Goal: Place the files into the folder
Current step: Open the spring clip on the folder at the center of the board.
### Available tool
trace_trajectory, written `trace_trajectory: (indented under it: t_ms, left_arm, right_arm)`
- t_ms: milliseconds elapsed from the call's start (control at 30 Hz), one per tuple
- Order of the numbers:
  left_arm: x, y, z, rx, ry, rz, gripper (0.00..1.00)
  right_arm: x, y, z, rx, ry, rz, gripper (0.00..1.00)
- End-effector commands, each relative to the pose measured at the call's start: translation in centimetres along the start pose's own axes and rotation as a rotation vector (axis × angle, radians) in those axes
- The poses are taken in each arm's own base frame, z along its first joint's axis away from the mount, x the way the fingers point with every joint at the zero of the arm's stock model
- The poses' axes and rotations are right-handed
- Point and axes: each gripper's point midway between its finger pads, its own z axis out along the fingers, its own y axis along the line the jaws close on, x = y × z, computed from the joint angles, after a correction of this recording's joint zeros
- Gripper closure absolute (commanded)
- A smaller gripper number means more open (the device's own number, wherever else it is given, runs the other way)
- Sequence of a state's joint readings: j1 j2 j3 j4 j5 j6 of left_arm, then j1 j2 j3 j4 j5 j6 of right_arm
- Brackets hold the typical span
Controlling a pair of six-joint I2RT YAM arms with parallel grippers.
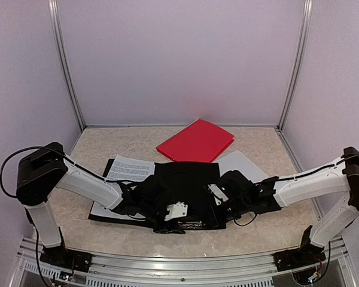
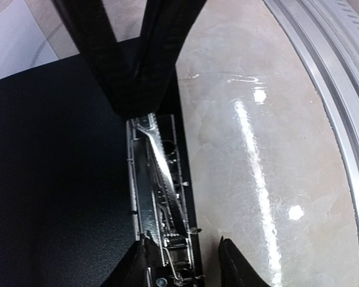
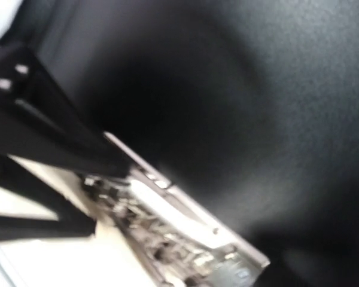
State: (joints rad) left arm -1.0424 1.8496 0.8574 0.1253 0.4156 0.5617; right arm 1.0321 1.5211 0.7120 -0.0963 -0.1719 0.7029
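We saw a glossy, marble-patterned bench (image 2: 275, 149), a matt, fine-grained black folder (image 2: 54, 179) with its shiny metal clip (image 2: 158, 197), a smooth red cover (image 1: 195, 142), and matt paper files (image 1: 130, 168).

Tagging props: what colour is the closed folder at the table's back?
The closed folder is red; top external view shows it best.

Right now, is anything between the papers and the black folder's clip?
Yes. The left pincer and right pincer hang over the open black folder at its metal clip, covering where the printed sheet and blank sheet must go.
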Motion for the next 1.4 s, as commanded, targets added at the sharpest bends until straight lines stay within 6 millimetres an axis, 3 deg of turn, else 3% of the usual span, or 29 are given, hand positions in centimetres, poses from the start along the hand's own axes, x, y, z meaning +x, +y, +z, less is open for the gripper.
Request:
trace_trajectory:
  t_ms: [0,167,200,233,433,700,833,1100,1367]
  left_arm:
    - [-0.4,-2.4,-0.1,0.060,-0.029,-0.020,0.53]
    - [-2.3,-1.3,-1.1,-0.010,-0.081,-0.023,0.34]
    - [-2.6,-0.8,-1.4,-0.037,-0.088,-0.026,0.11]
    - [-2.7,-0.5,-1.5,-0.059,-0.088,-0.030,0.02]
    - [-3.6,1.3,-3.2,-0.184,-0.106,-0.057,0.01]
    - [-1.7,2.8,-5.4,-0.334,-0.043,-0.135,0.01]
    - [-1.1,2.2,-6.7,-0.348,-0.031,-0.167,0.01]
    - [-2.0,1.7,-8.5,-0.352,-0.081,-0.224,0.01]
    - [-1.8,3.2,-9.1,-0.432,-0.053,-0.276,0.01]
  right_arm:
    - [-1.0,-1.4,-0.2,0.078,-0.062,-0.001,1.00]
    - [-1.5,0.7,-0.5,0.018,-0.096,-0.018,1.00]
    - [-1.5,1.1,-0.6,0.002,-0.102,-0.022,1.00]
    - [-1.6,1.5,-0.6,-0.013,-0.105,-0.027,1.00]
    - [-2.1,3.8,-1.1,-0.076,-0.134,-0.065,1.00]
    - [-3.5,7.3,-1.6,-0.211,-0.191,-0.114,0.77]
    - [-3.8,8.5,-1.6,-0.256,-0.196,-0.138,0.64]
    - [-4.7,6.8,-3.7,-0.151,-0.262,-0.121,0.53]
    - [-2.9,3.4,-2.0,-0.005,-0.180,-0.062,0.42]
